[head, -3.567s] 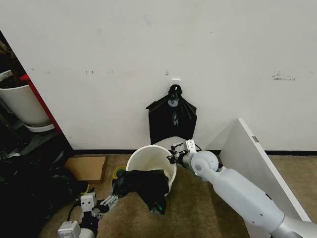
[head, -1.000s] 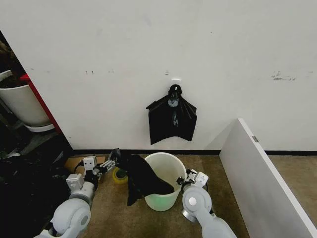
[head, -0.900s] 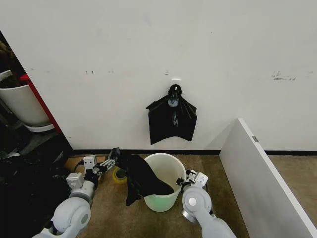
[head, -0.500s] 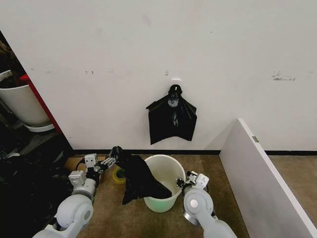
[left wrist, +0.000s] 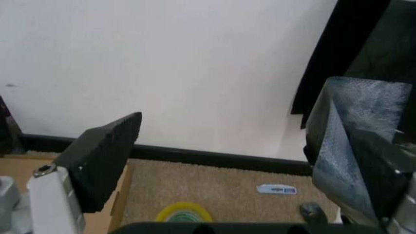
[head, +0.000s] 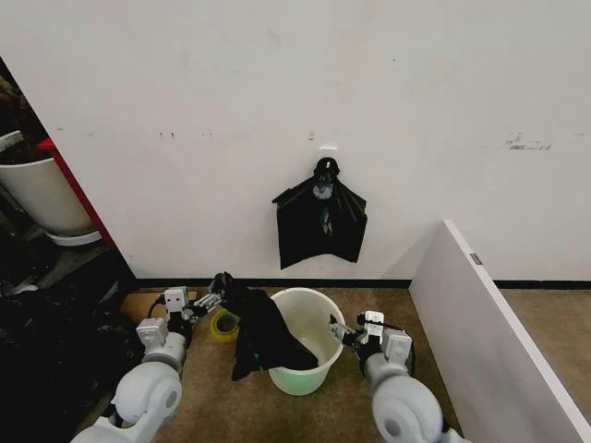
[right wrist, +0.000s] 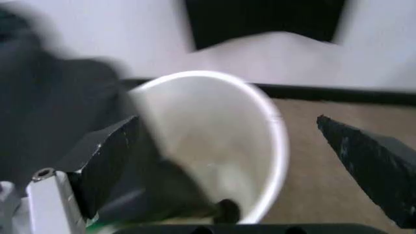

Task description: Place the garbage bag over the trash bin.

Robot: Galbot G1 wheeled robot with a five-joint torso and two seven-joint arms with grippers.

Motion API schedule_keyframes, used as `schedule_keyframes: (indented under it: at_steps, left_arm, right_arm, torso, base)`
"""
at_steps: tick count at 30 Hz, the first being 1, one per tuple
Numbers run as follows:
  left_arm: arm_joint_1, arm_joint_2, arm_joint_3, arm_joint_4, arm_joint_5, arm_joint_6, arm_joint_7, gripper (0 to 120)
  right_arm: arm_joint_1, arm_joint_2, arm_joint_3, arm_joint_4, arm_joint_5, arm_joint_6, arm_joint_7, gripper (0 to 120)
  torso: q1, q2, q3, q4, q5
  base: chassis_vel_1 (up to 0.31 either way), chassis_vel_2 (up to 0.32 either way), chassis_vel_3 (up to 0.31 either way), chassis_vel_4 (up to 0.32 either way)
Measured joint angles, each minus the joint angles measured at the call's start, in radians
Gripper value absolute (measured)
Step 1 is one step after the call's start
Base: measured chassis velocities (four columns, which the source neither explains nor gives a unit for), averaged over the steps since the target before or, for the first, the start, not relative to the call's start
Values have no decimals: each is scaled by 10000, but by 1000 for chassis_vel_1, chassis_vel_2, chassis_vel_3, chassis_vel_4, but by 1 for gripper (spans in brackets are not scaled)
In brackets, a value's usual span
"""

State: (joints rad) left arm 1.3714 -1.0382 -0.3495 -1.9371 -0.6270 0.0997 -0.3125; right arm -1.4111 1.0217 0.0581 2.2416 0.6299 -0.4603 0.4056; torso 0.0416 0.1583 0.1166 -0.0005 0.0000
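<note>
The cream-white trash bin (head: 305, 314) stands on the carpet near the wall. The black garbage bag (head: 261, 334) drapes over its left rim, part inside and part down the outer side. My left gripper (head: 211, 301) is at the bag's upper end, left of the bin. In the left wrist view its fingers (left wrist: 99, 161) stand wide apart, open, with bag film (left wrist: 351, 141) hanging over one of them. My right gripper (head: 344, 333) is open at the bin's right rim. In the right wrist view the bin (right wrist: 260, 146) lies just beyond the spread fingers (right wrist: 104, 161).
A flat bunch of black bags (head: 320, 221) hangs from a wall hook above the bin. A white panel (head: 480, 341) leans at the right. A yellow tape roll (head: 222, 324) and cardboard (head: 146, 305) lie left of the bin. A white tub (head: 42, 194) and dark clutter (head: 46, 360) are at far left.
My right arm has swung out to the right, its gripper still by the bin's right rim. My left gripper has edged toward the bin with the bag's top.
</note>
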Motion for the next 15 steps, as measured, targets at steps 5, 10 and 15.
schedule_keyframes:
  at_steps: [5,10,15]
  left_arm:
    - [50,-24,19,51,105,-40,23,100]
    - [-59,-30,202,145,127,-45,32,100]
    - [-169,-12,380,286,141,-62,64,100]
  right_arm:
    - [60,-777,-149,512,6,-96,-1645,100]
    - [755,-853,-388,564,929,-292,-1665,100]
    - [1652,-951,-1109,168,1115,-749,-2013,100]
  torso:
    - [0,0,0,3,1]
    - [0,0,1,6,3]
    - [0,0,1,1,1]
  base:
    - [0,0,0,0]
    - [0,0,0,0]
    - [0,0,0,0]
